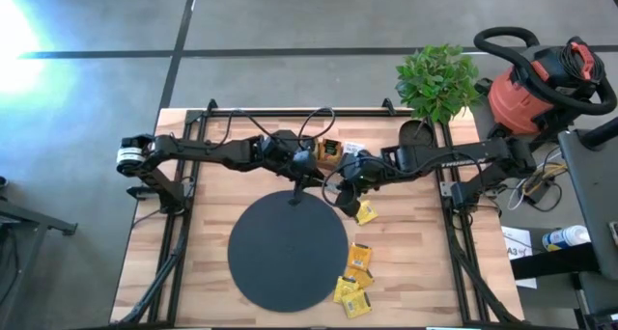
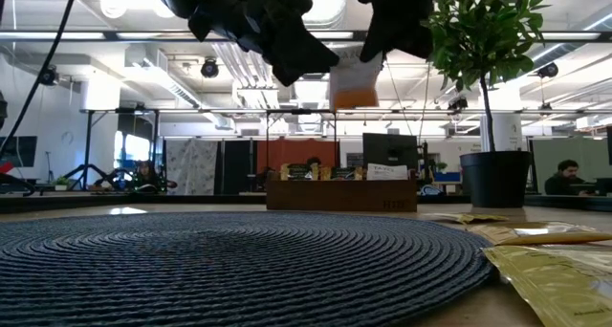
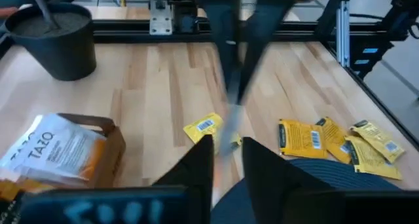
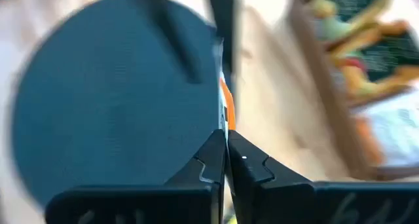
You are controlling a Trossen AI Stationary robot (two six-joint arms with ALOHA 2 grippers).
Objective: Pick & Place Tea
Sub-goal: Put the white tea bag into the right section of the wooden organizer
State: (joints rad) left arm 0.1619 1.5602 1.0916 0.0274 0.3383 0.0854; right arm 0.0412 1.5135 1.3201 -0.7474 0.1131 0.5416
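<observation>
Holding an orange-and-white tea sachet edge-on in clenched fingers, the right gripper hangs above the black disc's 1 o'clock rim. The left gripper meets it from 11 o'clock, its fingers slightly parted around the same packet, though whether they press it I cannot tell. The risk I see is a fumbled transfer: if one gripper lets go before the other has a firm hold, the thin paper could slip out or twist and drop off the disc; both pulling at once might tear it. Both arms stretch inward across the surface's 12 o'clock edge, wrists angled down and almost touching. More yellow sachets lie at the disc's 4 o'clock, and the wooden tray sits beyond the grippers.
</observation>
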